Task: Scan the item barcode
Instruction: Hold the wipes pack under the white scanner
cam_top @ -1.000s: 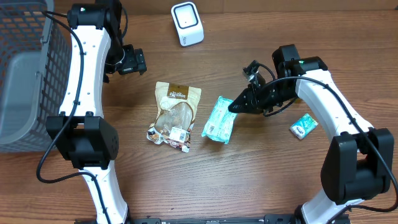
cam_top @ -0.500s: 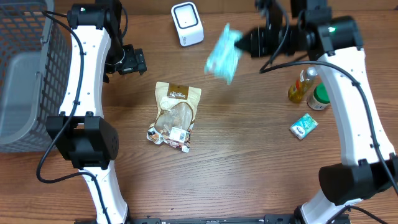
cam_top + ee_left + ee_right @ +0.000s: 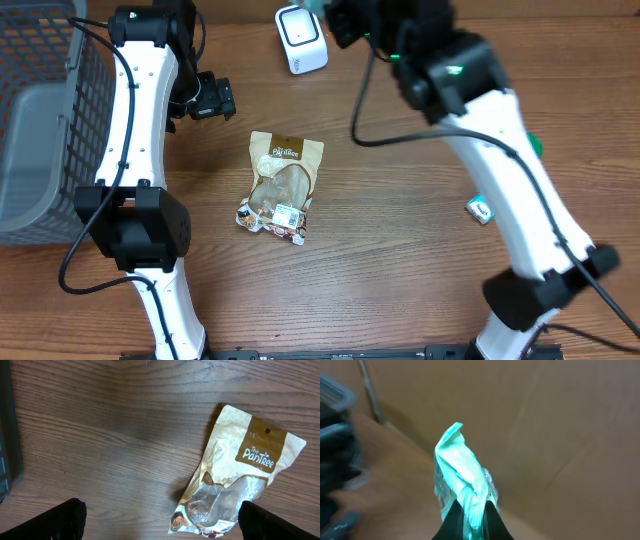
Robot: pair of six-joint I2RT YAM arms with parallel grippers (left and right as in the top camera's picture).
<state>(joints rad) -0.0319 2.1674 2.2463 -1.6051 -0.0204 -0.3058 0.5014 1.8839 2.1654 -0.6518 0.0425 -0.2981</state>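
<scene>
Right claw (image 3: 470,516) is pressed together on the teal packet (image 3: 462,477), pinching it by its lower end, so the crinkled plastic stands up above the fingers. From the right wrist cam the packet is up in the air, with just a blurry brown backdrop behind it. In the overhead shot the right arm (image 3: 470,110) looms big, reaching toward the top edge just right of the white scanner (image 3: 300,38). The arm blocks most of that area, so I think the packet is somewhere near the scanner but I can't really tell how it's facing.

Left claw (image 3: 160,512) is spread wide and holding nothing, hanging over the wooden counter (image 3: 400,270). Its two dark fingertips (image 3: 65,520) sit at the bottom corners of the left wrist view.

A tan PanTree snack bag (image 3: 235,485) lies flat on the counter below it, off to the right of that view. There's a second small teal packet (image 3: 483,209) lying by the right side, and a wire basket (image 3: 40,60) at the far left
</scene>
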